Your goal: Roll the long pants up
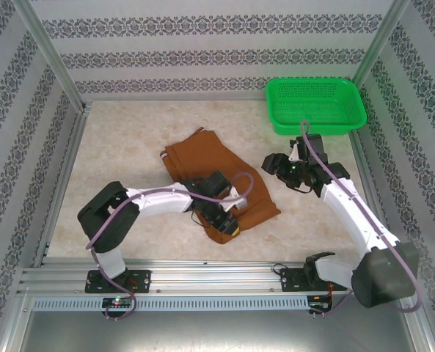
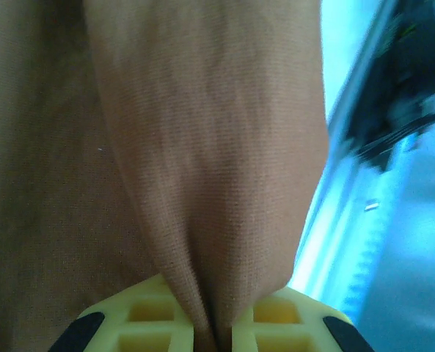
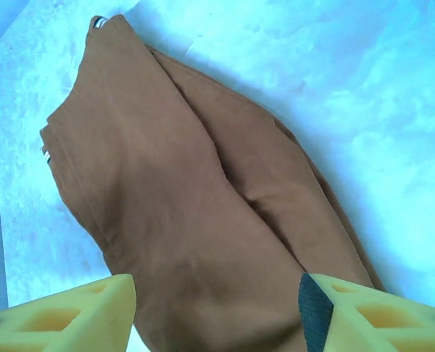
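Note:
The rust-brown long pants [image 1: 213,165] lie folded in the middle of the table, waist end toward the back left. My left gripper [image 1: 229,222] is at their near edge, shut on a pinched fold of the brown cloth [image 2: 217,220], which rises between its yellow fingers [image 2: 147,315]. My right gripper [image 1: 273,167] hovers open just right of the pants, above the table. In the right wrist view the pants [image 3: 180,220] spread out below its wide-apart yellow fingers [image 3: 78,312], nothing between them.
A green plastic basket [image 1: 316,105] stands at the back right, behind the right arm. Patterned walls and metal posts enclose the table. An aluminium rail [image 1: 202,279] runs along the near edge.

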`<state>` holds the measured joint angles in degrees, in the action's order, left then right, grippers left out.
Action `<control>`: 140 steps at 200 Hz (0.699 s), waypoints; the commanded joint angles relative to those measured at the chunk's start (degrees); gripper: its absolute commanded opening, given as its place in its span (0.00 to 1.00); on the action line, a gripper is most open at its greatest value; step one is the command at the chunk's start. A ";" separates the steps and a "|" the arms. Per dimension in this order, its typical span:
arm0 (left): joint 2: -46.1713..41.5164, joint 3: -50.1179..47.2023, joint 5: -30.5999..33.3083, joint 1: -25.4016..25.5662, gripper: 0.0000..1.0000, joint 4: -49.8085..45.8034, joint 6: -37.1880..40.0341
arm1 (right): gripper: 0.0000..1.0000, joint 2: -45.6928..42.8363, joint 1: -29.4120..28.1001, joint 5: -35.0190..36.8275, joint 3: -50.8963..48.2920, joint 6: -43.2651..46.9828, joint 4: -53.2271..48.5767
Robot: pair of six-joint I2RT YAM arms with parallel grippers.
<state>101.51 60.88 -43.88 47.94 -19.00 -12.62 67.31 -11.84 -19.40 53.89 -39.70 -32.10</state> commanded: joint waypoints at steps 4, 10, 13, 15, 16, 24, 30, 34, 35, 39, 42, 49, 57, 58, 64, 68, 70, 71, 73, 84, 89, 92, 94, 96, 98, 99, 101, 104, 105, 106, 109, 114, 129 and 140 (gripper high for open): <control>-0.49 -0.25 -19.11 -4.00 0.00 10.76 -12.12 | 0.61 -3.70 0.07 -1.44 -1.17 0.96 -5.42; 0.19 -0.17 -20.42 -4.55 0.00 12.49 -14.34 | 0.60 -4.61 -0.02 -1.98 -1.72 0.63 -5.27; 0.50 -0.39 -21.10 -4.71 0.00 13.97 -15.80 | 0.60 -4.97 -0.03 -2.18 -2.03 0.45 -5.34; 0.74 -0.61 -21.78 -5.01 0.00 15.26 -16.94 | 0.60 -5.19 -0.03 -2.39 -2.10 0.32 -5.34; 0.85 -0.73 -22.13 -5.12 0.00 15.95 -17.54 | 0.60 -5.31 -0.03 -2.44 -2.20 0.23 -5.34; 2.20 -1.53 -24.52 -5.73 0.00 20.43 -22.07 | 0.59 -5.82 -0.03 -3.42 -2.68 0.15 -5.47; 3.40 -0.91 -24.96 -6.24 0.00 19.91 -23.17 | 0.56 -6.23 -0.11 -4.13 -2.89 0.15 -5.59; 4.28 -0.06 -25.33 -6.39 0.00 18.81 -23.16 | 0.54 -6.28 -0.18 -4.51 -3.20 0.06 -5.61; 4.38 0.07 -25.40 -6.47 0.00 18.51 -23.11 | 0.53 -6.38 -0.15 -4.55 -3.28 0.02 -5.61; 5.23 0.62 -25.83 -6.67 0.00 17.45 -23.06 | 0.47 -6.51 -0.25 -4.98 -3.54 -0.03 -5.50; 5.85 1.01 -25.85 -6.85 0.00 16.56 -22.81 | 0.36 -6.61 -0.41 -5.40 -3.84 -0.16 -5.33; 7.26 2.13 -25.44 -7.34 0.00 13.54 -22.04 | 0.11 -6.77 -0.43 -6.63 -4.64 -0.47 -4.52; 8.78 2.90 -25.65 -7.87 0.00 11.56 -21.63 | 0.00 -6.75 -0.56 -7.67 -5.61 -1.01 -3.53; 8.91 2.87 -25.78 -7.91 0.00 11.59 -21.77 | 0.00 -6.75 -0.56 -7.76 -5.80 -1.09 -3.43; 9.71 2.71 -26.42 -8.39 0.00 12.36 -23.24 | 0.00 -6.61 -0.93 -8.03 -6.40 -1.45 -2.73; 10.20 2.54 -26.60 -8.82 0.00 12.98 -24.40 | 0.00 -6.46 -1.14 -8.06 -6.88 -1.52 -2.30; 10.33 2.41 -26.59 -8.94 0.00 13.61 -25.02 | 0.00 -6.43 -1.20 -8.08 -6.96 -1.56 -2.19; 10.35 2.36 -26.60 -9.02 0.00 13.85 -25.32 | 0.00 -6.33 -1.23 -8.10 -7.04 -1.58 -2.10; 10.56 2.15 -26.67 -9.16 0.00 14.31 -25.93 | 0.00 -6.21 -1.43 -8.11 -7.24 -1.60 -1.94; 11.52 1.55 -27.52 -10.15 0.00 16.79 -28.97 | 0.00 -5.04 -2.18 -8.26 -7.77 -1.72 -1.38; 11.95 1.37 -27.51 -10.59 0.00 17.04 -30.01 | 0.00 -4.31 -2.49 -8.46 -7.82 -1.76 -1.08; 12.15 1.33 -27.33 -10.90 0.00 16.81 -30.28 | 0.00 -3.93 -2.71 -8.65 -8.02 -1.79 -0.90; 12.29 1.34 -27.27 -11.00 0.00 16.55 -30.38 | 0.00 -3.59 -2.88 -8.69 -8.01 -1.85 -0.81; 12.41 1.34 -27.28 -11.13 0.00 16.28 -30.49 | 0.00 -3.28 -3.07 -8.78 -8.05 -1.86 -0.63; 12.62 1.30 -27.31 -11.25 0.00 16.04 -30.59 | 0.00 -3.01 -3.27 -8.81 -8.09 -1.93 -0.50; 12.64 1.23 -27.31 -11.36 0.00 16.03 -30.60 | 0.00 -2.86 -3.37 -8.85 -8.09 -1.95 -0.42; 12.76 1.18 -27.29 -11.51 0.00 15.93 -30.73 | 0.00 -2.59 -3.52 -8.98 -8.10 -2.02 -0.31; 12.79 1.03 -27.24 -11.72 0.00 15.81 -30.72 | 0.00 -2.18 -3.80 -9.11 -8.14 -2.11 -0.07; 12.77 0.92 -27.19 -11.81 0.00 15.78 -30.80 | 0.00 -2.00 -3.89 -9.14 -8.16 -2.12 0.06; 12.75 0.87 -27.08 -11.90 0.00 15.77 -30.84 | 0.00 -1.92 -3.94 -9.15 -8.22 -2.17 0.13; 12.66 0.64 -26.79 -12.11 0.00 15.67 -31.05 | 0.00 -1.56 -4.39 -9.18 -8.34 -2.28 0.51; 12.58 0.24 -26.41 -12.42 0.00 15.61 -31.45 | 0.00 -0.98 -5.04 -9.25 -8.44 -2.52 1.06; 12.53 -1.05 -26.25 -13.38 0.00 17.22 -33.46 | 0.00 1.08 -6.65 -8.92 -8.84 -2.96 2.64; 12.48 -1.59 -25.46 -13.98 0.00 16.40 -33.78 | 0.00 2.95 -7.63 -8.74 -9.16 -3.27 3.62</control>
<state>114.08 61.25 -69.25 35.92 -3.70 -42.11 67.35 -17.50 -27.11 45.82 -41.69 -32.03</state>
